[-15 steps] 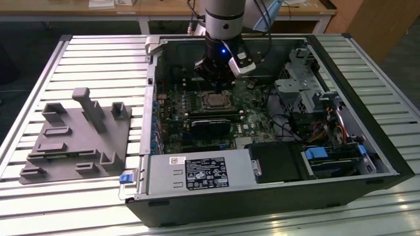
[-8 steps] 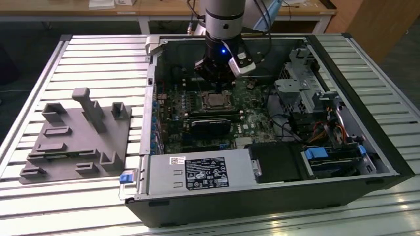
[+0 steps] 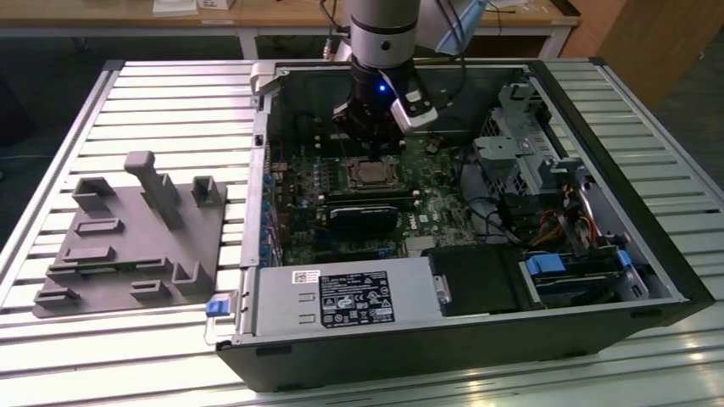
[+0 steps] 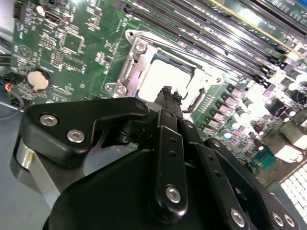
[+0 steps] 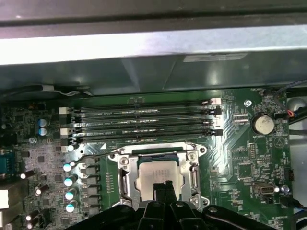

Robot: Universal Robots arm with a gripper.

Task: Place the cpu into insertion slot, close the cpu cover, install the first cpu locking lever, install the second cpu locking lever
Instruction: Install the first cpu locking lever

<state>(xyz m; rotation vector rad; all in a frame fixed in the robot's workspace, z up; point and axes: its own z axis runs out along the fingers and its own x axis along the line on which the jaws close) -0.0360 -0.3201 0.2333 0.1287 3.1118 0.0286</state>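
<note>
The black gripper [image 4: 170, 92] has its fingers [image 5: 158, 189] pressed together, gripping nothing, just above the small square silver-grey cpu [image 5: 158, 171]. The cpu sits in the black metal-rimmed insertion slot [image 5: 158, 156]; the thin silvery windowed cpu cover [image 5: 125, 177] lies flat around the cpu.

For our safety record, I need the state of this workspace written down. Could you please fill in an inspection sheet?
Surface: slatted table carrying an open PC case.
Job's things: cpu sits in the window of the cover, which lies flat; one lever beside it, latch state unclear.
Clutter: grey fixture tray on the exterior view's left.
Gripper: shut, nothing seen held, at the cpu's edge; contact unclear.
Cables: coloured wires by the drive bays.
Surroundings: wooden benches behind.
</note>
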